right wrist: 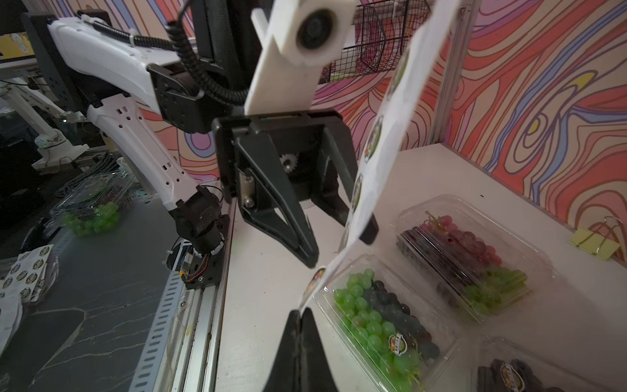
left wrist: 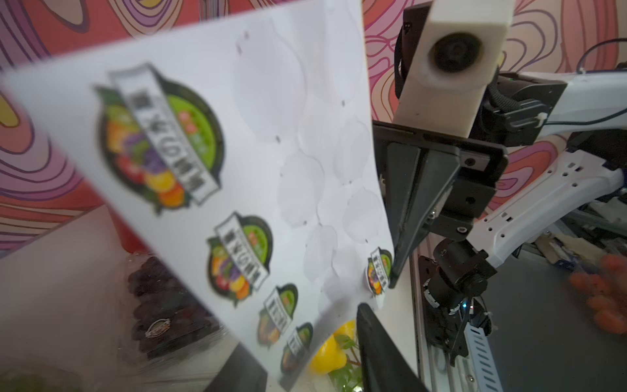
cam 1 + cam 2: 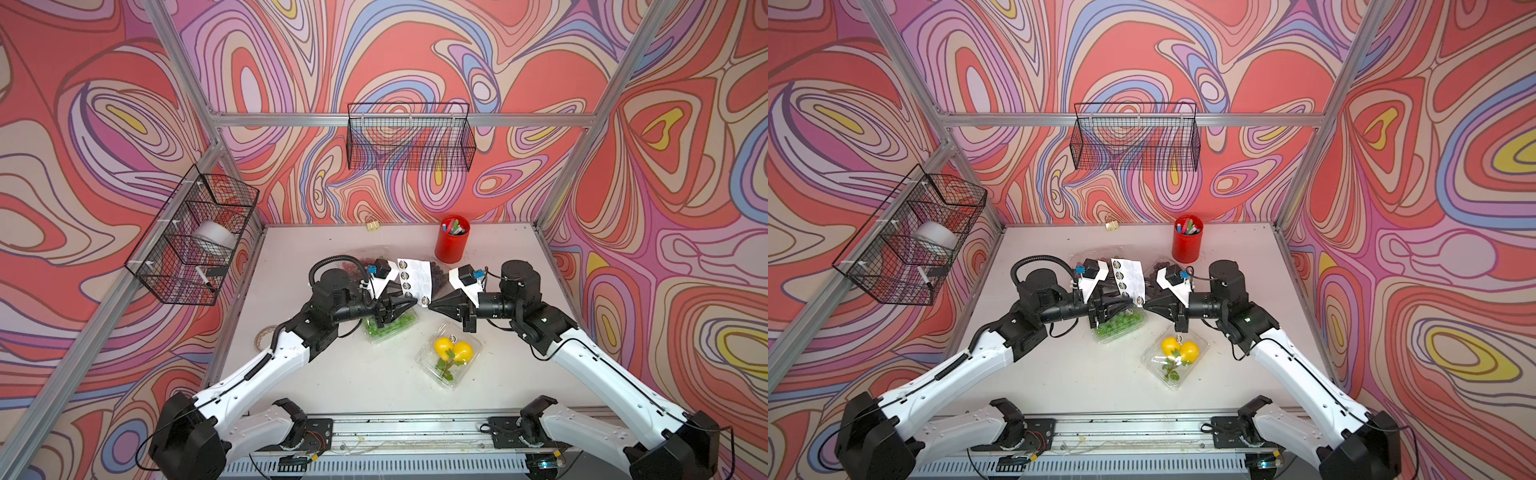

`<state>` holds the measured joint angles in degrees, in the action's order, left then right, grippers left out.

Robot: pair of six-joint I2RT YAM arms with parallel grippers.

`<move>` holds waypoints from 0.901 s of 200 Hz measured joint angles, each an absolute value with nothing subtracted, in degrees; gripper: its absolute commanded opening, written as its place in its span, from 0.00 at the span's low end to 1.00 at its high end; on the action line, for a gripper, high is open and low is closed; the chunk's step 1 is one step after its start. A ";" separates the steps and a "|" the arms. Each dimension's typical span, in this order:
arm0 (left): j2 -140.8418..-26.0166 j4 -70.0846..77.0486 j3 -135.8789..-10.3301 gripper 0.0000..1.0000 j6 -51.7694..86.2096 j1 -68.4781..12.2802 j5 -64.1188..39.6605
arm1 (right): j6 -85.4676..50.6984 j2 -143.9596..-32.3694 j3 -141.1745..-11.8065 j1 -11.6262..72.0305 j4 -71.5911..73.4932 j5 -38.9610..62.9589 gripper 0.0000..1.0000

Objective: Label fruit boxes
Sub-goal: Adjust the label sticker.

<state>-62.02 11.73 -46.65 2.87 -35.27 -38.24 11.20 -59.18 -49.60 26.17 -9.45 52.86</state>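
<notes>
Four clear fruit boxes sit on the white tabletop (image 3: 332, 382). The lemon box (image 3: 451, 353) is in the middle, a bit toward the right edge, and it has a round sticker on its lid. The green-and-dark grape box (image 1: 380, 325) is just to its left, under the left gripper (image 1: 341, 247), and it also has a sticker on its lid. The red-green grape box (image 1: 475, 258) lies behind it, nearer the far edge. The dark purple grape box (image 1: 529, 373) is also back there, beside the red pen cup (image 3: 452, 239), and a sticker shows on it.

A white sticker sheet (image 3: 413, 276) hangs in the air above the boxes, between the two grippers. It has a row of round fruit stickers down one side.

The right gripper (image 3: 431, 306) has its fingers pressed together on the low corner of the sheet, right at a sticker. The left gripper's fingers are apart, and the edge of the sheet passes between them.

A yellow binder clip lies at the far edge. A tape roll (image 3: 262, 336) lies at the left edge. Two black wire baskets (image 3: 409, 137) hang on the walls.
</notes>
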 measured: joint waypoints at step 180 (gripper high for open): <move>-62.67 -5.13 -53.56 0.38 -21.65 -42.33 -35.97 | 8.75 -65.19 -51.79 25.58 -9.82 56.62 0.00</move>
